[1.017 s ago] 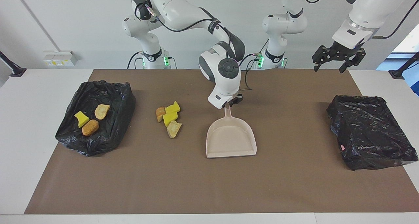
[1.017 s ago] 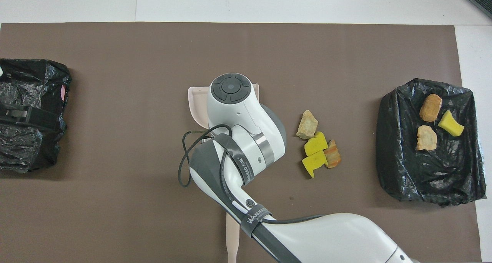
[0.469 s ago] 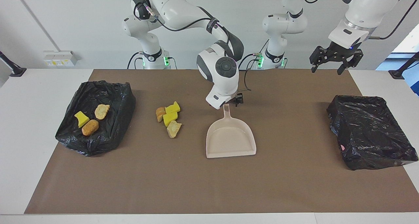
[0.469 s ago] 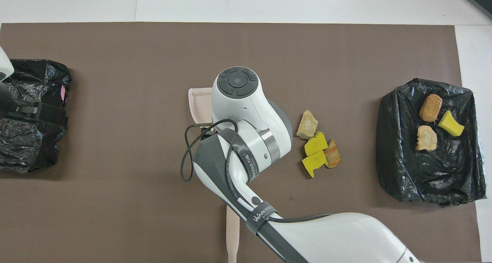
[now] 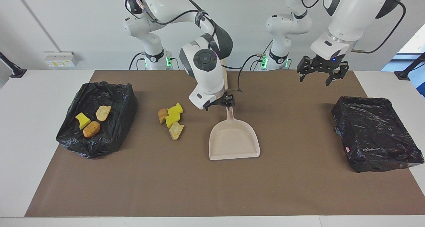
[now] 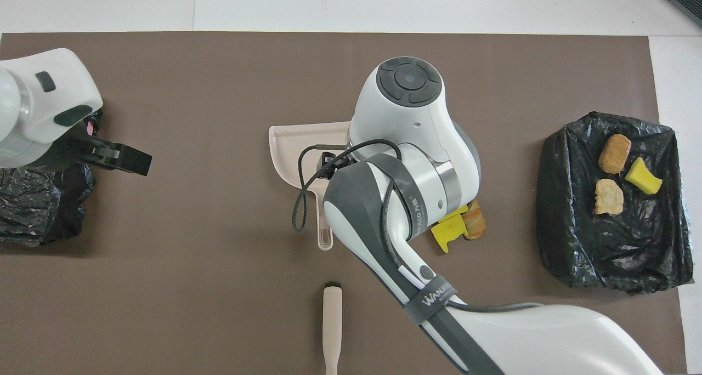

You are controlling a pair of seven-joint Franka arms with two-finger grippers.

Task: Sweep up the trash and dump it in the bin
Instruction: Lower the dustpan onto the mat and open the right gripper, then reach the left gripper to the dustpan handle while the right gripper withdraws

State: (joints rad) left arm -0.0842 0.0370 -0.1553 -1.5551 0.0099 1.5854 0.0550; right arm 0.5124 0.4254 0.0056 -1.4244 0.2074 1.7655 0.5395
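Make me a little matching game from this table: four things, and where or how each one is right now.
Things:
1. dustpan
2. loose trash pile
3. bin at the right arm's end
4. bin at the left arm's end

States:
A. holds three chunks
B. lies flat mid-mat, empty
C. shows no chunks
D. sits on the mat between the dustpan and a bin

Pairs: 1-B, 2-D, 3-A, 4-C

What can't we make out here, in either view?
- Overhead: the right arm covers a small part of the dustpan and most of the loose trash pile; count it in the facing view.
- Overhead: the right gripper is hidden under its own wrist.
- Overhead: the brush is cut off by the bottom edge.
- Overhead: the left arm hides part of the bin at its end.
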